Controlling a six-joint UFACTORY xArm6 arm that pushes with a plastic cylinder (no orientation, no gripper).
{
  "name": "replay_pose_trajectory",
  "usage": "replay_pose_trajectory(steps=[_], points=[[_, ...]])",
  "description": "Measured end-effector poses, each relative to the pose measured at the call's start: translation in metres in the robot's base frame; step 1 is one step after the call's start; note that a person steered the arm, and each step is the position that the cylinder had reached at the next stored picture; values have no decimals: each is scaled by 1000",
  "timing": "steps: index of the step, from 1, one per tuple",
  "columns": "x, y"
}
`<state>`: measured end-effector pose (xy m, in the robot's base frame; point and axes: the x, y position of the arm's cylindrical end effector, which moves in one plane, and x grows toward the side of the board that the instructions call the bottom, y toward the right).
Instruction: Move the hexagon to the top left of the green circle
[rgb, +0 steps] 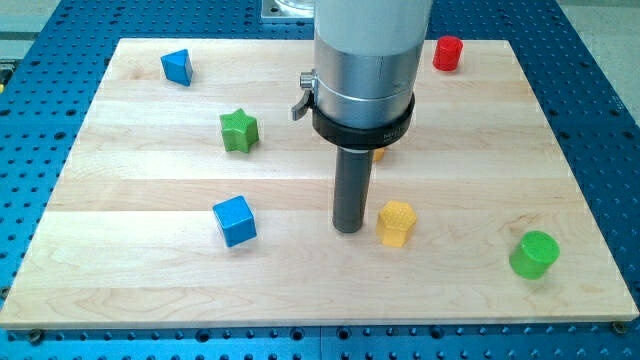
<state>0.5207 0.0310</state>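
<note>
My tip (349, 229) stands just left of the yellow hexagon (396, 222); the green circle (534, 254) is far right; no pincer shows

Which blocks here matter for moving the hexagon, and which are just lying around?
Job: yellow hexagon, green circle, my tip just at the hexagon's left.
Lying about: blue cube, green star, blue triangle, red cylinder.
</note>
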Motion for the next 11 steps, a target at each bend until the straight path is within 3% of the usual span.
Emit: replay_pose_trajectory(steps=[2,3,5,9,11], points=[[11,-1],[10,28],[37,-4],[24,0],[-21,103]])
